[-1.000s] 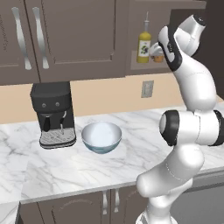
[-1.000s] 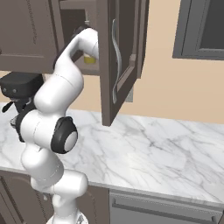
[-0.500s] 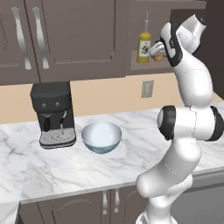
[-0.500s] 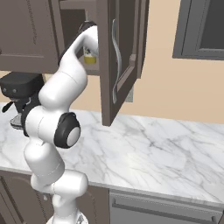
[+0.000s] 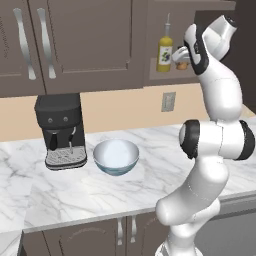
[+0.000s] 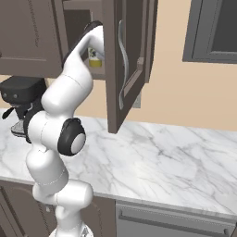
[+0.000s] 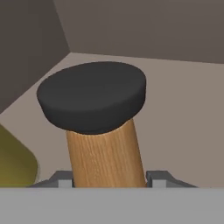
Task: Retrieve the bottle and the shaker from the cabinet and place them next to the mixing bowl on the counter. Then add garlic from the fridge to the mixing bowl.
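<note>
Reaching deeper over the last second, the white arm has pushed its gripper (image 5: 183, 56) into the cabinet (image 5: 200, 75), fingers now set either side of the shaker (image 7: 105, 131); whether they press it yet cannot be told. Both shaker and bottle (image 5: 164, 47) stand on the shelf, the bottle just beside the hand. Nothing has reached the counter (image 5: 150, 185) so far: the mixing bowl (image 5: 116, 156) sits empty beside the coffee machine (image 5: 60, 130), and by this showing both retrievals and the garlic errand remain ahead
</note>
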